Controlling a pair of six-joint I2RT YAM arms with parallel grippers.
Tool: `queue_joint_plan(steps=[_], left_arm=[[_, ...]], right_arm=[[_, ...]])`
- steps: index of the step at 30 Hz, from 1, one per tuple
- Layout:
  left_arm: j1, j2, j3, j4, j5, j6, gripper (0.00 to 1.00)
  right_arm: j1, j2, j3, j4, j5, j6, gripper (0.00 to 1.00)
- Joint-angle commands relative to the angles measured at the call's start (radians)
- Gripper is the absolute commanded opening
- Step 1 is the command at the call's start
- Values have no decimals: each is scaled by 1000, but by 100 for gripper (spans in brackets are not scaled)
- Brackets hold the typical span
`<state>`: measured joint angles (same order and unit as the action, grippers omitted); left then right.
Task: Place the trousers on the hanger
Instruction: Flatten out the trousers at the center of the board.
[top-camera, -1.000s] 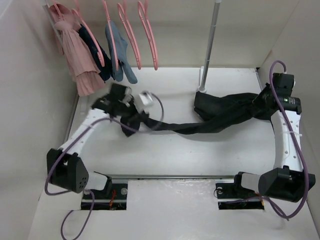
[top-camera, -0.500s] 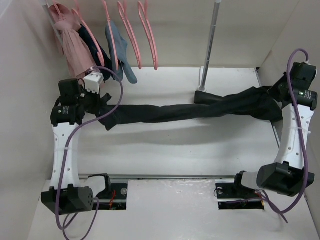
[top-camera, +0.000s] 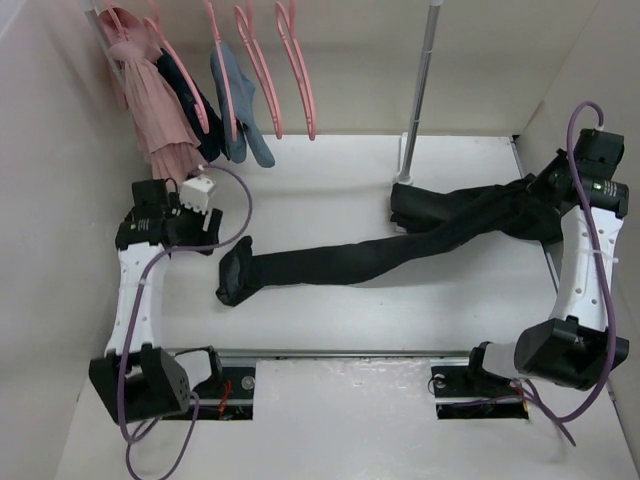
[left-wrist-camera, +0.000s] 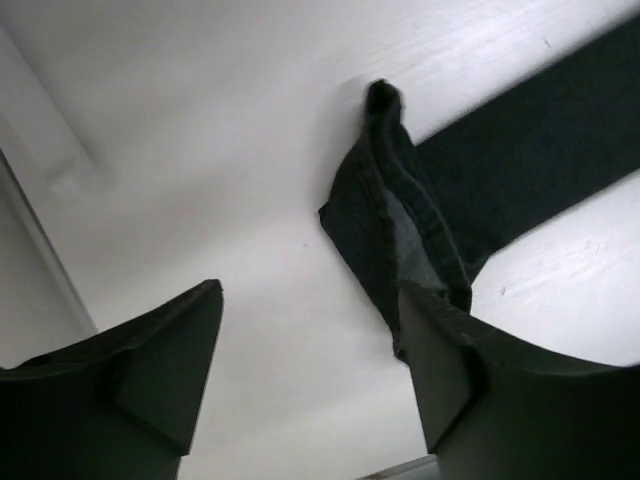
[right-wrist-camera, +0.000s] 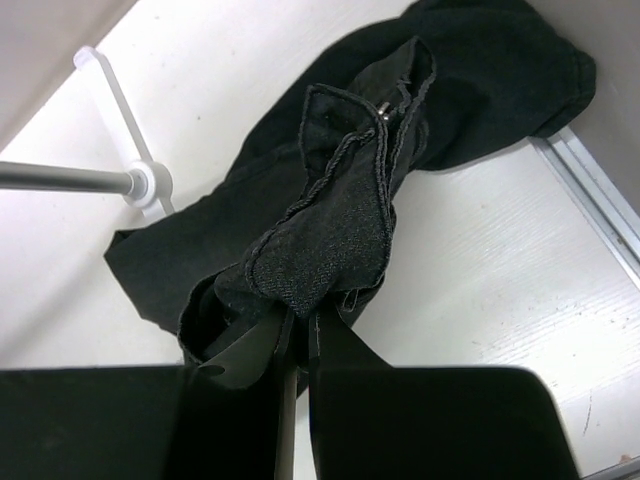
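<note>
The black trousers (top-camera: 340, 262) lie stretched across the white table, the leg end (top-camera: 235, 278) crumpled at the left. My left gripper (top-camera: 192, 232) hovers just left of that end, open and empty. In the left wrist view the leg end (left-wrist-camera: 400, 220) lies on the table beyond the right finger (left-wrist-camera: 440, 370), with nothing between the fingers of the left gripper (left-wrist-camera: 310, 290). My right gripper (top-camera: 545, 197) at the far right is shut on the trousers' waist (right-wrist-camera: 340, 220), lifted off the table, the right gripper (right-wrist-camera: 300, 322) pinching bunched fabric. Empty pink hangers (top-camera: 298, 70) hang on the back rail.
On the rail at the back left hang a pink garment (top-camera: 158, 115), a dark navy one (top-camera: 197, 108) and a blue-grey one (top-camera: 240, 110). A metal pole (top-camera: 421, 80) stands on a base (top-camera: 403, 180) beside the trousers. Walls close in on both sides.
My left gripper has opened and let go of the leg end, which dropped onto the table. The trousers no longer hang taut between the arms. The right gripper kept its hold.
</note>
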<state>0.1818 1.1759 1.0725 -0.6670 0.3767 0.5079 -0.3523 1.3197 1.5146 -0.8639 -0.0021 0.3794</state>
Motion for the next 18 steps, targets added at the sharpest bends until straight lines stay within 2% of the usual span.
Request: queue_joint_plan(steps=[1, 2, 4, 5, 6, 9, 12, 18], left_arm=[[-65, -113, -48, -121, 131, 375, 70], [-134, -122, -69, -146, 131, 471, 72], [-221, -105, -149, -184, 72, 518, 72], [-305, -75, -181, -168, 29, 508, 72], [-339, -58, -216, -143, -60, 470, 72], [-419, 4, -324, -17, -152, 411, 72], [-446, 36, -347, 96, -283, 304, 74], [-446, -33, -347, 119, -423, 179, 77]], right_arm=[[-8, -28, -28, 77, -58, -13, 0], [-8, -28, -37, 86, -68, -22, 0], [-8, -28, -51, 86, -88, -22, 0], [-8, -39, -60, 86, -101, -22, 0], [-8, -39, -60, 86, -101, -22, 0], [-8, -48, -60, 77, -101, -33, 0], [-8, -48, -60, 66, -91, -42, 0], [-8, -68, -80, 66, -91, -42, 0]])
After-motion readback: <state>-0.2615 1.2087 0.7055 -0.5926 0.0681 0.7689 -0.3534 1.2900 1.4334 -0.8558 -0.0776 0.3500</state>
